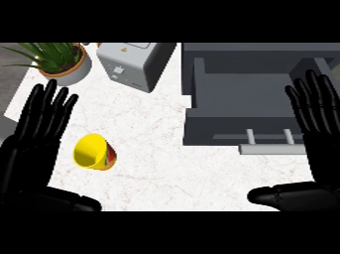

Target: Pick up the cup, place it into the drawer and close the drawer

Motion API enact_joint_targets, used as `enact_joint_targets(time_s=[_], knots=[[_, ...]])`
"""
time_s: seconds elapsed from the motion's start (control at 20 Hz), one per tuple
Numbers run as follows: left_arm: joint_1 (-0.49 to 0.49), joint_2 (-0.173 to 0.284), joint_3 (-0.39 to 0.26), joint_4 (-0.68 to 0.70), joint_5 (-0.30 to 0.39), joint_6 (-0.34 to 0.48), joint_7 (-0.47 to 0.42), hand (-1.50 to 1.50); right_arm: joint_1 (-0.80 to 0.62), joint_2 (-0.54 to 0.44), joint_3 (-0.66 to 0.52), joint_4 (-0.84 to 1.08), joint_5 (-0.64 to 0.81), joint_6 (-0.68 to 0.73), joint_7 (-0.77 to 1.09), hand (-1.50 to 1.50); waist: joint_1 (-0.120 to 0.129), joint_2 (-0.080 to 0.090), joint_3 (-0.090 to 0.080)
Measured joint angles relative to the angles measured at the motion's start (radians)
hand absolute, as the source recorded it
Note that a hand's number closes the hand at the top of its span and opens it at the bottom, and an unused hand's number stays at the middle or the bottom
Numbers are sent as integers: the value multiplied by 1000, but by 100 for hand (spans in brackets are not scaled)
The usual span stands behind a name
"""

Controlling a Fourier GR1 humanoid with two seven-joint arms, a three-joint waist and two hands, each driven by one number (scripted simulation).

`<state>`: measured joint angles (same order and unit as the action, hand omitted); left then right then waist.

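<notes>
Yellow cup [93, 152], potted plant [61, 60], toaster [132, 63]

You see bright, even light all over the white table [158, 149]. No strong shadows fall on it, only a soft dark patch inside the grey drawer [246, 94]. The yellow cup [94, 152] glows clean and bright, with no glare spots. Each black robot hand looks very dark, with faint shine along the fingers [44, 114]. Nothing bends at the edges.
</notes>
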<state>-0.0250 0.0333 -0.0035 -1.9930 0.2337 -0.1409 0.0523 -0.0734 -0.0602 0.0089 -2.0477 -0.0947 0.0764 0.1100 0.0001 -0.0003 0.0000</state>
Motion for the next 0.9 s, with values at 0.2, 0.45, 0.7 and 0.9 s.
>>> enact_joint_targets(time_s=[0.2,0.45,0.7,0.9], knots=[[-8,-12,-20,14,-29,24,-3,-150,8,5,5,-5,0,6,-8,-150,0,0,0],[15,1,-1,20,-21,12,-3,-150,-5,0,-12,3,-1,7,-7,-150,0,0,0],[57,2,8,43,-26,8,-17,-150,22,13,8,-21,19,-1,-5,-150,0,0,0],[77,10,25,89,-33,-7,-45,-150,-6,3,-13,-1,10,3,-4,-150,1,0,0]])
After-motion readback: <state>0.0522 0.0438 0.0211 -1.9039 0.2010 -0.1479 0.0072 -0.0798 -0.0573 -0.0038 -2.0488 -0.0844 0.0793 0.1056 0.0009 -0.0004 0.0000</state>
